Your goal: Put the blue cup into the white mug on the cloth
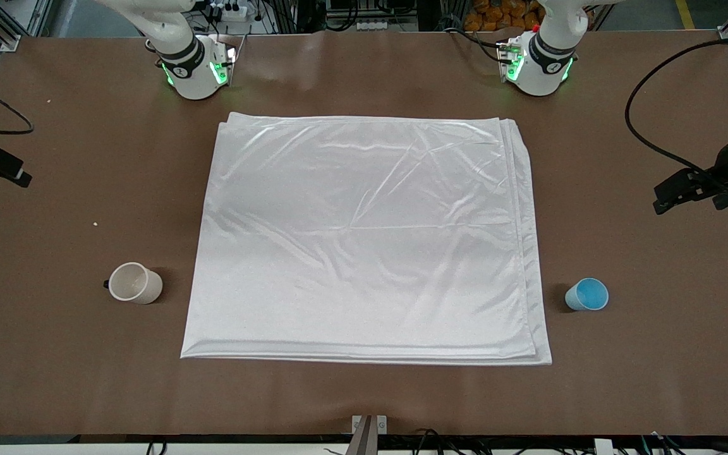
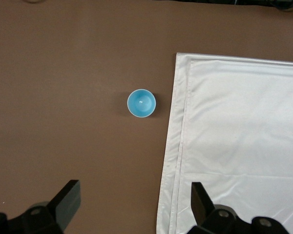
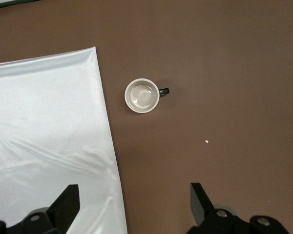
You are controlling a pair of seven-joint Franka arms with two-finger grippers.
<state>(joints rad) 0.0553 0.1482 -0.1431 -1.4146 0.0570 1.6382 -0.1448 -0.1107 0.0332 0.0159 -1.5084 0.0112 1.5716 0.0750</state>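
The folded white cloth (image 1: 364,240) lies flat in the middle of the brown table. The blue cup (image 1: 587,294) stands upright on the bare table beside the cloth's edge, toward the left arm's end. The white mug (image 1: 135,283) stands upright beside the cloth toward the right arm's end, with its dark handle pointing away from the cloth. High above the blue cup (image 2: 141,103) and the cloth (image 2: 244,136) edge hangs my left gripper (image 2: 135,195), open and empty. My right gripper (image 3: 134,195), open and empty too, hangs high above the white mug (image 3: 142,95) and the cloth (image 3: 44,131) edge.
Both arm bases (image 1: 196,69) (image 1: 538,63) stand along the table edge farthest from the front camera. A black cable (image 1: 648,126) loops over the table at the left arm's end. A small pale crumb (image 1: 95,223) lies near the mug. A metal bracket (image 1: 368,430) sits at the nearest edge.
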